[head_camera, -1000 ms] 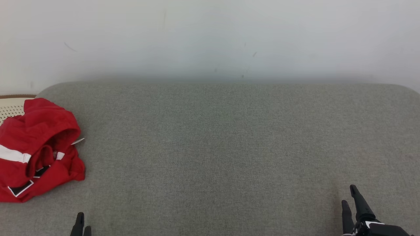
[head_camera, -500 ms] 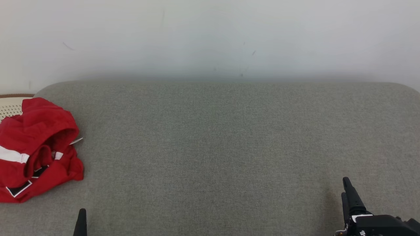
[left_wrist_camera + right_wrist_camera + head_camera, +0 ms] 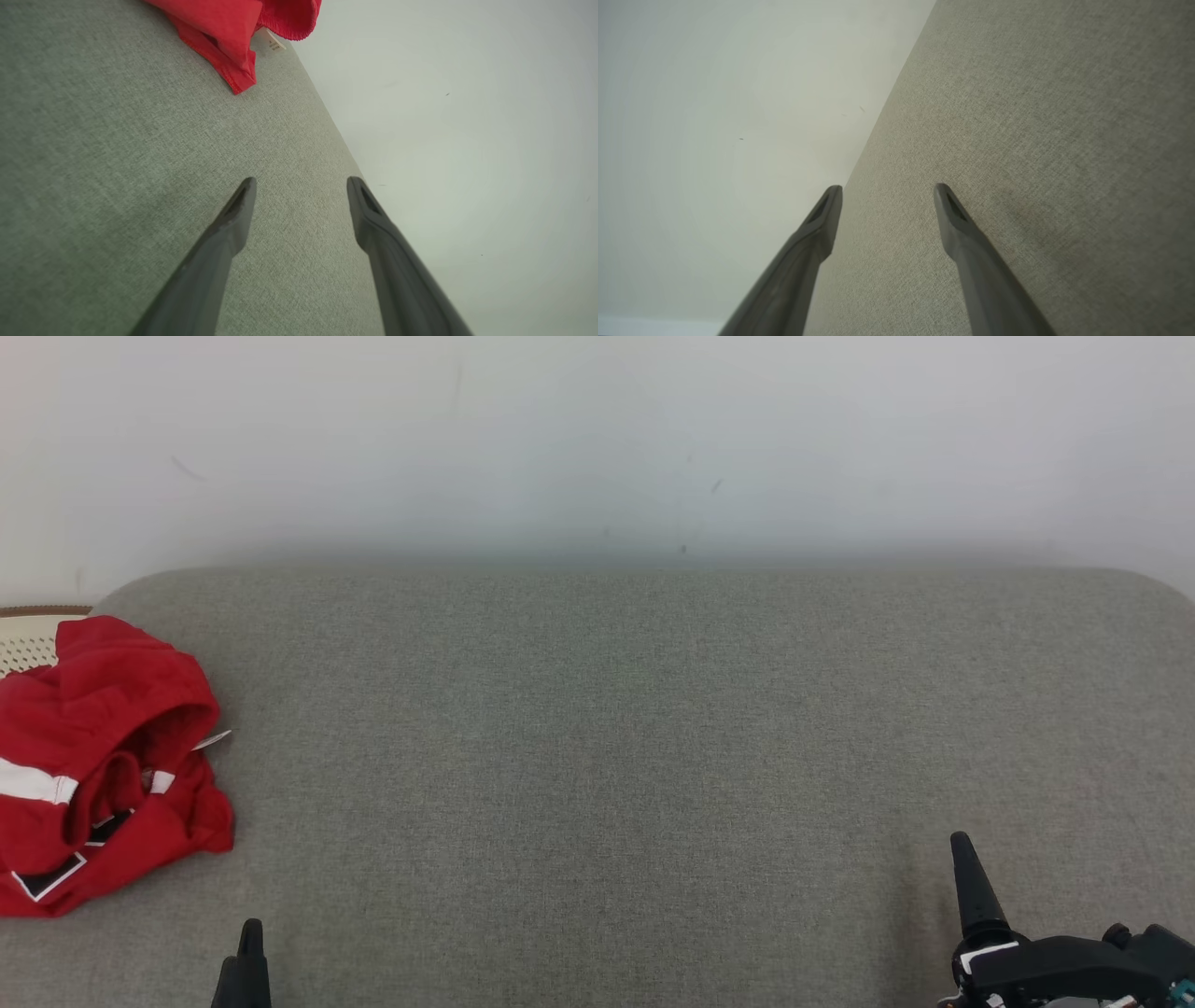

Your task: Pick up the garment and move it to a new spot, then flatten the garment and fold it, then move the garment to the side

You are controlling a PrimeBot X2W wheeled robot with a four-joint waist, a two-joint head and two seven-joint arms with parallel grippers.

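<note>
- Garment: red jersey, crumpled in a heap at far-left edge of desk (grey fabric top). Head view cuts off part of it.
- Visible on garment: white stripe, black patches w/ white outline (lettering not readable), small white label sticking out on the side toward desk centre.
- Behind garment: cream perforated item w/ brown rim. Cannot tell what it is.
- Left gripper: jaws wide, nothing between them. Pos. at lower left of head view, near garment but not touching. In left wrist view, red hem lies ahead of the tips w/ bare grey fabric between.
- Right gripper: jaws wide, empty. Pos. at lower right of head view, well apart from garment. Right wrist view looks along bare desk top toward wall.
- Centre of desk: bare fabric, likely the new spot for spreading.
- Task status (judged): at the very start.
  - Pick up + relocate: not yet done, garment lies ungripped.
  - Flatten: not yet done, cloth is bunched w/ deep folds.
  - Fold: not yet done.
  - Move aside: not yet done.
- Step in hand (judged): approach for first grasp. Left arm is the nearer one.
- Note: heap hides neck, sleeves and hem corners, so a first pinch prob. takes several layers.
</note>
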